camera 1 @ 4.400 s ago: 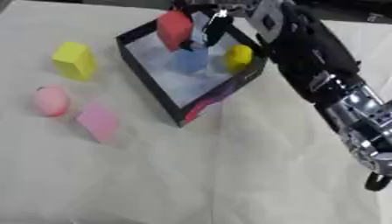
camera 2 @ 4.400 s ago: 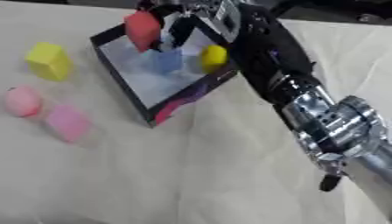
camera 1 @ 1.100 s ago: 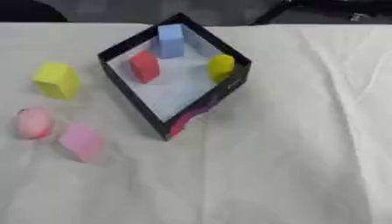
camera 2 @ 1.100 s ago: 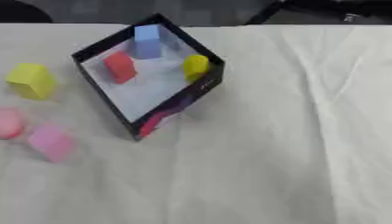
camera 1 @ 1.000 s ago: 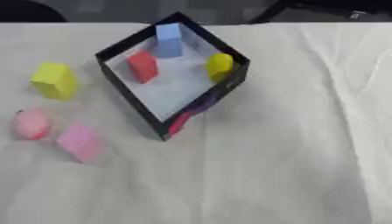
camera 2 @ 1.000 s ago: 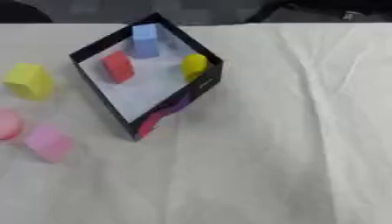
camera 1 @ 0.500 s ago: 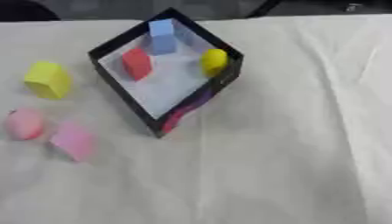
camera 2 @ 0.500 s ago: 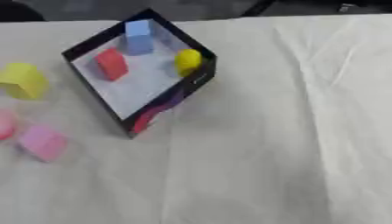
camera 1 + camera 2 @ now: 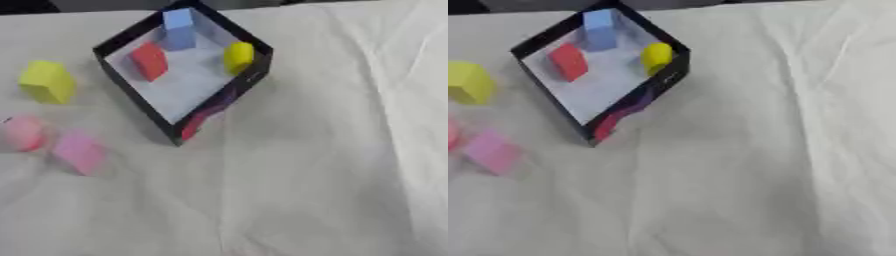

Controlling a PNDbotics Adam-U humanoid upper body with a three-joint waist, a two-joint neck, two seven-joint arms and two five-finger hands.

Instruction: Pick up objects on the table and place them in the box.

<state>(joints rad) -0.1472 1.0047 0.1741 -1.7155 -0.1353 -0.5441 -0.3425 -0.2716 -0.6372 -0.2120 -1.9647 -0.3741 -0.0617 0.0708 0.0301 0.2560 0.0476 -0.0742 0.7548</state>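
Showing the interval between two placements: neither hand nor any part of either arm appears in the left eye or right eye view, so hand state and arm pose cannot be told. The box [image 9: 149, 107], black-walled with a pale floor and turned corner-on to the viewer, stands on the cloth-covered bench [image 9: 324, 165] toward its far left. Three objects already lie inside it: a blue block [image 9: 178, 29] upright in the far corner, a red block [image 9: 150, 60] tilted near the left wall, and a yellow rounded piece [image 9: 238, 57] touching the right wall.

Three objects remain outside, all on the bench to the left of the box: a yellow block [image 9: 49, 82] near the box's left corner, a pink rounded piece [image 9: 21, 132] at the view's left edge, and a pink block [image 9: 80, 152] just beside it, nearer the viewer. None touches the box.

By this layout the task appears about half done, with the next pick not yet begun. The next move calls for a hand to reach to the left side of the bench, probably the left hand since the objects lie on that side, and close on one of the three. The yellow block stands apart from the others, while the two pink pieces sit close together and may crowd a grasp.
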